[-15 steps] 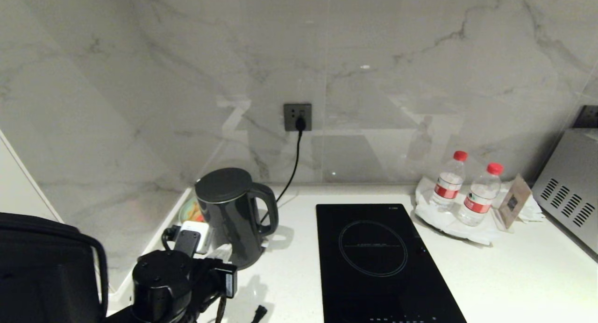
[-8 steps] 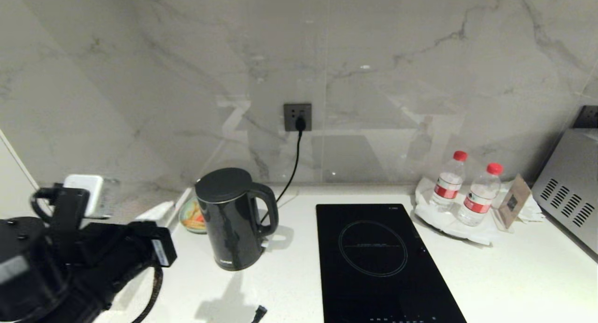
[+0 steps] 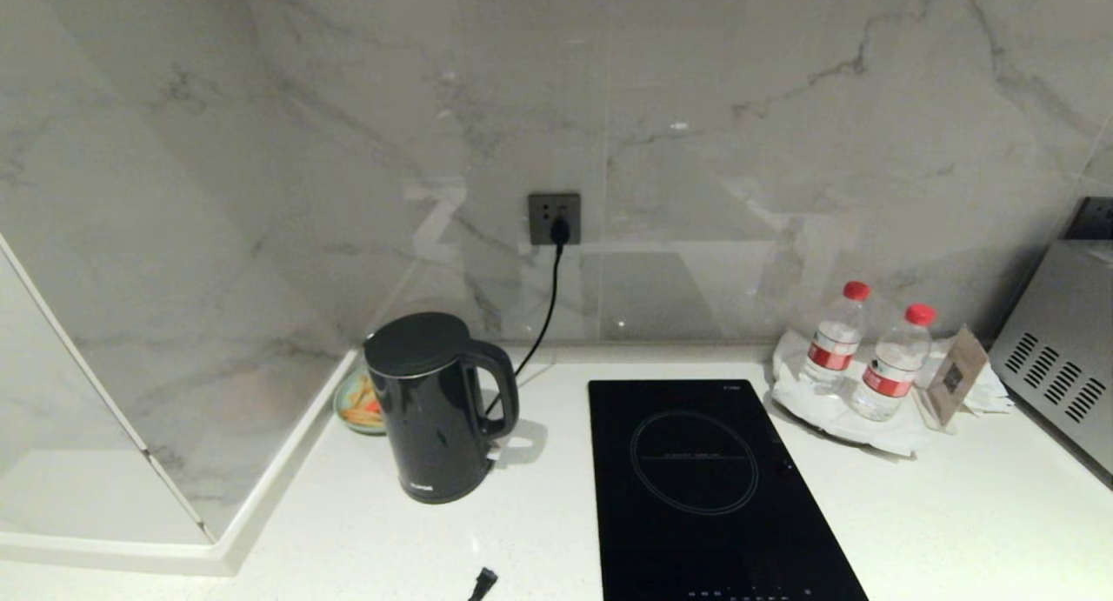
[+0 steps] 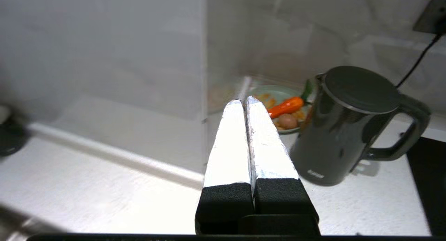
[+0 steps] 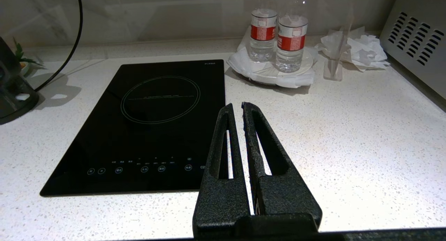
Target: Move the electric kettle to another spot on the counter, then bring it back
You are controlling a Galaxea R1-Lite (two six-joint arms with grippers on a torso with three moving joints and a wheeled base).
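Note:
The electric kettle is a dark jug with a flat round lid and a loop handle pointing right. It stands upright on the white speckled counter, left of the hob. Neither arm shows in the head view. In the left wrist view the kettle stands ahead and to one side of my left gripper, which is shut, empty and well short of it. My right gripper hovers over the counter beside the hob, its fingers together with nothing between them.
A black induction hob lies right of the kettle. Behind the kettle is a plate of food, and a cord runs up to a wall socket. Two water bottles, a card stand and a metal appliance fill the right.
My left arm, which was low beside the kettle's left side, swung away to the left and has left the head view. The kettle has not moved.

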